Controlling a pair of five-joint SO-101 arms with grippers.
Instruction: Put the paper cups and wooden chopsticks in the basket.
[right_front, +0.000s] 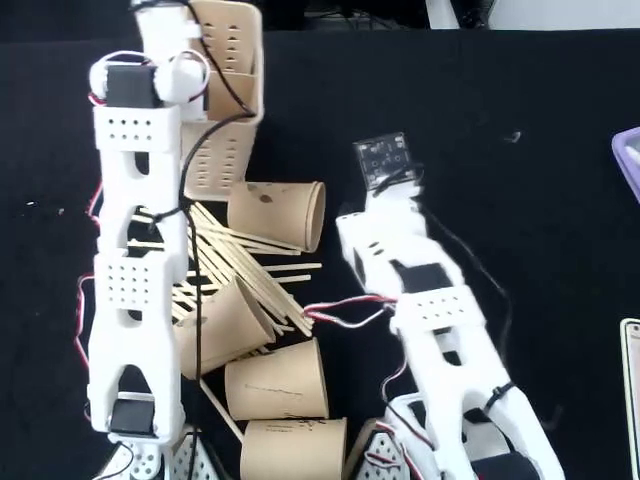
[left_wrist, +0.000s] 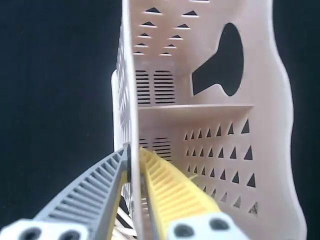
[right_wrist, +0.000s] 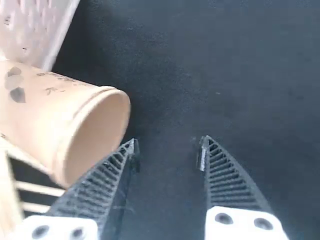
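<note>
Four cups (right_front: 277, 378) lie on the counter (right_front: 520, 200) among scattered chopsticks (right_front: 235, 255), near the basket (right_front: 232, 45). The left pincer (left_wrist: 131, 152) is clamped on the basket's wall. The right pincer (right_wrist: 167, 145) gapes empty beside one cup.

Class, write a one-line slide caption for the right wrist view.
Open right gripper above the black table, beside a paper cup lying on its side.

Black tabletop (right_front: 520, 200) (matte, cloth-like), purple container edge (right_front: 628, 160) at its right side
</note>
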